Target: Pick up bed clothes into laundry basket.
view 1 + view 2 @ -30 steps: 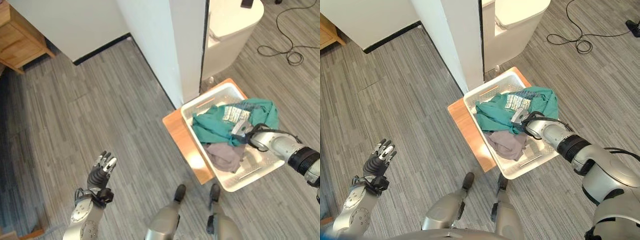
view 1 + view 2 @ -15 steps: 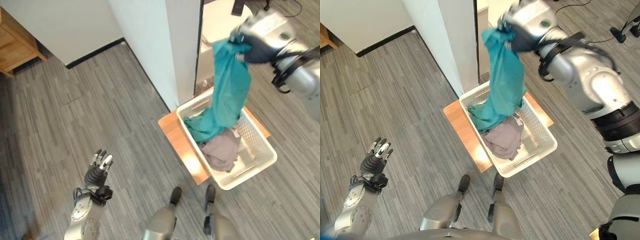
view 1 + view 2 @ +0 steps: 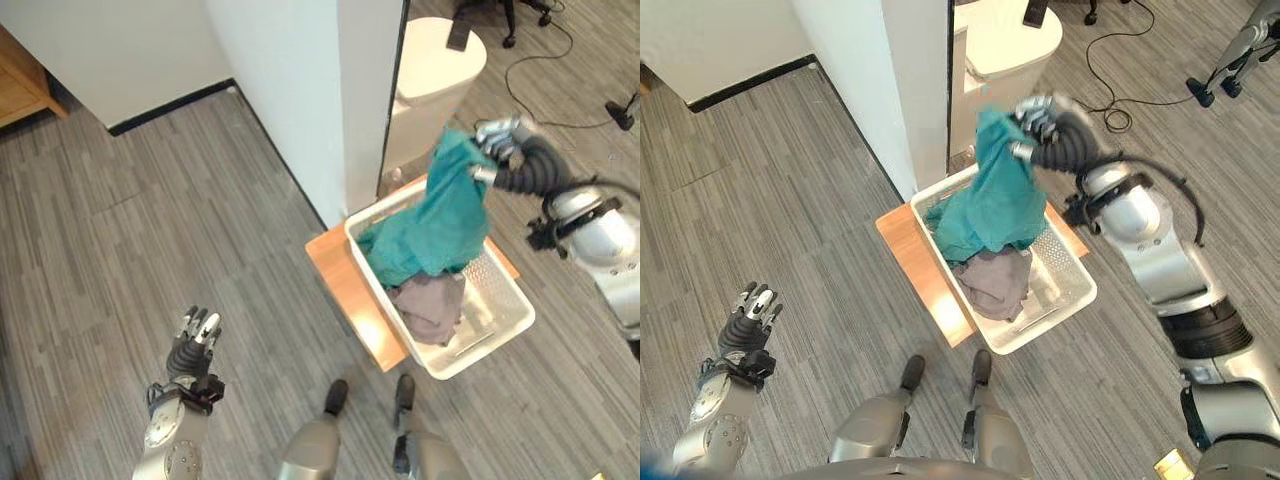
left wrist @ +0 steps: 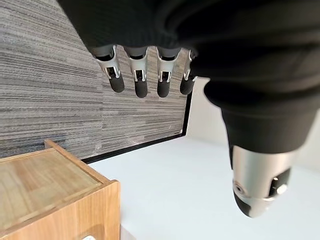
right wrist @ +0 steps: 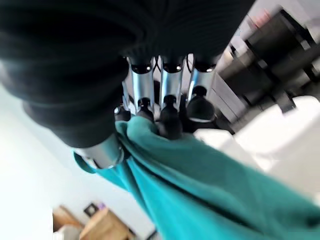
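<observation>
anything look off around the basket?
The right hand grips the teal garment lifted above the white laundry basket, its lower end trailing inside. The basket sits askew on a wooden board. Nothing spilled.

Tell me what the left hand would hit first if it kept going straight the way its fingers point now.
Probably the white wall. In its wrist view the open left hand has its fingers aimed across bare grey floor at the wall's dark baseboard. The wooden cabinet looks off to one side, though depth is unclear.
</observation>
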Controlling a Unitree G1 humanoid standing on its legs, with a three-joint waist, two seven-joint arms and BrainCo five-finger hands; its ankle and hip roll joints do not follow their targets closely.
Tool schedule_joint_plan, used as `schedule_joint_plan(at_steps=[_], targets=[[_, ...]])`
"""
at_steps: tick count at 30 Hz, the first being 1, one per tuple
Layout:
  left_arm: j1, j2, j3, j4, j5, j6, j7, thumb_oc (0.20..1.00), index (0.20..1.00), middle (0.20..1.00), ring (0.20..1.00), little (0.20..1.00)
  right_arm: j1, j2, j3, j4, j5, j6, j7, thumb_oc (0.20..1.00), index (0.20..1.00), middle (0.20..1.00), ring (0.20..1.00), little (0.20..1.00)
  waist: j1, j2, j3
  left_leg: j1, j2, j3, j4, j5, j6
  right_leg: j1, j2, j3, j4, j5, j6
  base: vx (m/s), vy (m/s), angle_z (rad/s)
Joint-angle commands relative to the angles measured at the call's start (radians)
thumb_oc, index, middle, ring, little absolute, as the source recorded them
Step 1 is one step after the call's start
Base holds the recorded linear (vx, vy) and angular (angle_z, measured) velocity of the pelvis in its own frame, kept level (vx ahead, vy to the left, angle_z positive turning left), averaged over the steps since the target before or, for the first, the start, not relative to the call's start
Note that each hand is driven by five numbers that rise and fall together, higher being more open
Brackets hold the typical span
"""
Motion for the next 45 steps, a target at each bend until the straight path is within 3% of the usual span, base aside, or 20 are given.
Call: schedule_joint_plan(at_steps=[1,7,10,11,17,22,23,24,28,34,38,39,40,42,45], targets=[[0.053,0.022,0.038,-0.031,0.002,-0.021,0.000,1.000,1.000,1.000,1.000,1.000,-0.052,-0.018,-0.010,0.000,0.014,-0.009,0.056,0.200,0.200,0.200,0.200,0.200,-0.009,0.016,-0.065,-0.047,0.005,-0.017,-0.023,0.034,0.004,0.032,-0.043,-0.013,0.097,-0.150,0.062,0.00,0.000,0.00],[0.060,0.021,0.036,-0.036,0.022,-0.016,-0.005,1.000,1.000,1.000,1.000,1.000,0.015,0.011,0.054,0.071,-0.094,0.013,0.110,0.200,0.200,0.200,0.200,0.200,-0.010,0.031,-0.053,-0.053,0.007,-0.013,-0.022,0.037,0.003,0.028,-0.042,-0.009,0.094,-0.146,0.061,-0.01,0.000,-0.05],[0.061,0.032,0.033,-0.036,0.033,-0.015,-0.005,1.000,1.000,1.000,1.000,1.000,-0.007,-0.019,0.106,0.092,-0.246,0.005,0.129,0.200,0.200,0.200,0.200,0.200,-0.005,0.040,-0.048,-0.055,0.007,-0.013,-0.021,0.038,0.001,0.026,-0.042,-0.009,0.094,-0.145,0.062,0.00,0.000,0.00],[0.062,0.039,0.014,-0.029,0.034,-0.016,-0.004,1.000,1.000,1.000,1.000,1.000,-0.029,0.006,0.187,0.215,-0.312,0.021,0.141,0.200,0.200,0.200,0.200,0.200,0.001,0.053,-0.044,-0.057,0.007,-0.015,-0.020,0.040,0.000,0.027,-0.042,-0.010,0.091,-0.142,0.062,0.00,0.000,0.00],[0.060,0.060,0.000,-0.029,0.032,-0.017,-0.019,1.000,1.000,1.000,1.000,1.000,-0.120,-0.007,0.336,0.336,-0.504,-0.007,0.173,0.200,0.200,0.200,0.200,0.200,0.009,0.070,-0.044,-0.058,0.006,-0.019,-0.021,0.042,-0.003,0.030,-0.043,-0.015,0.086,-0.142,0.064,0.00,0.000,0.00],[0.051,0.056,-0.033,-0.008,0.031,-0.017,-0.012,1.000,1.000,1.000,1.000,1.000,-0.171,0.046,0.453,0.458,-0.620,-0.011,0.210,0.200,0.200,0.200,0.200,0.200,0.012,0.084,-0.045,-0.058,0.001,-0.022,-0.022,0.042,-0.004,0.036,-0.046,-0.022,0.077,-0.141,0.064,0.01,0.000,0.01],[0.049,0.054,-0.037,-0.003,0.030,-0.016,-0.010,1.000,1.000,1.000,1.000,1.000,-0.183,0.060,0.481,0.497,-0.641,-0.007,0.222,0.401,0.401,0.401,0.401,0.401,0.013,0.085,-0.044,-0.060,0.001,-0.022,-0.022,0.042,-0.004,0.035,-0.046,-0.023,0.076,-0.140,0.064,0.00,0.000,0.00],[0.048,0.058,-0.037,-0.002,0.031,-0.013,-0.008,1.000,1.000,1.000,1.000,1.000,-0.197,0.063,0.497,0.514,-0.667,-0.001,0.238,1.000,1.000,1.000,1.000,1.000,0.015,0.086,-0.044,-0.061,0.000,-0.022,-0.023,0.042,-0.005,0.035,-0.047,-0.023,0.074,-0.139,0.064,0.00,0.000,0.00],[0.050,0.059,-0.024,-0.005,0.029,-0.013,-0.005,1.000,1.000,1.000,1.000,1.000,-0.204,0.085,0.492,0.542,-0.672,0.015,0.234,1.000,1.000,1.000,1.000,1.000,0.014,0.088,-0.044,-0.065,0.001,-0.020,-0.022,0.043,-0.005,0.032,-0.047,-0.024,0.068,-0.134,0.064,0.00,0.000,0.00],[0.043,0.044,-0.008,0.006,0.034,-0.017,0.005,1.000,1.000,1.000,1.000,1.000,-0.155,0.033,0.360,0.385,-0.480,0.053,0.225,1.000,1.000,1.000,1.000,1.000,0.000,0.078,-0.055,-0.065,0.003,-0.017,-0.022,0.040,-0.005,0.036,-0.050,-0.022,0.062,-0.135,0.068,0.00,0.000,0.00],[0.034,0.040,-0.002,-0.012,0.032,-0.025,-0.002,1.000,1.000,1.000,1.000,1.000,-0.122,-0.063,0.205,0.208,-0.174,0.051,0.187,1.000,1.000,1.000,1.000,1.000,-0.018,0.062,-0.072,-0.053,0.002,-0.010,-0.023,0.032,-0.004,0.044,-0.050,-0.015,0.064,-0.138,0.070,0.03,-0.003,0.00],[0.035,0.028,0.006,-0.035,0.016,-0.031,-0.014,1.000,1.000,1.000,1.000,1.000,-0.026,-0.100,0.016,0.111,0.078,0.021,0.126,1.000,1.000,1.000,1.000,1.000,-0.045,0.046,-0.087,-0.043,0.004,-0.004,-0.026,0.026,-0.004,0.048,-0.049,-0.009,0.066,-0.141,0.072,0.07,-0.028,0.04],[0.037,0.019,0.014,-0.046,0.008,-0.032,-0.024,1.000,1.000,1.000,1.000,1.000,0.050,-0.089,-0.090,0.072,0.161,0.000,0.119,1.000,1.000,1.000,1.000,1.000,-0.059,0.041,-0.094,-0.038,0.006,0.001,-0.027,0.023,-0.003,0.050,-0.048,-0.008,0.067,-0.143,0.072,0.06,-0.023,-0.01],[0.039,0.016,0.014,-0.054,0.003,-0.032,-0.033,1.000,1.000,1.000,1.000,1.000,0.112,-0.068,-0.168,0.061,0.230,-0.008,0.119,1.000,1.000,1.000,1.000,1.000,-0.061,0.039,-0.100,-0.035,0.007,0.003,-0.027,0.020,-0.003,0.052,-0.048,-0.008,0.068,-0.146,0.073,0.05,-0.017,-0.16],[0.046,-0.013,0.038,-0.069,-0.002,-0.034,-0.041,1.000,1.000,1.000,1.000,1.000,0.268,0.091,-0.395,0.087,0.309,-0.075,0.000,1.000,1.000,1.000,1.000,1.000,-0.085,0.047,-0.122,-0.021,0.009,0.008,-0.028,0.009,0.000,0.062,-0.047,-0.002,0.066,-0.152,0.073,0.06,-0.007,-0.14]])
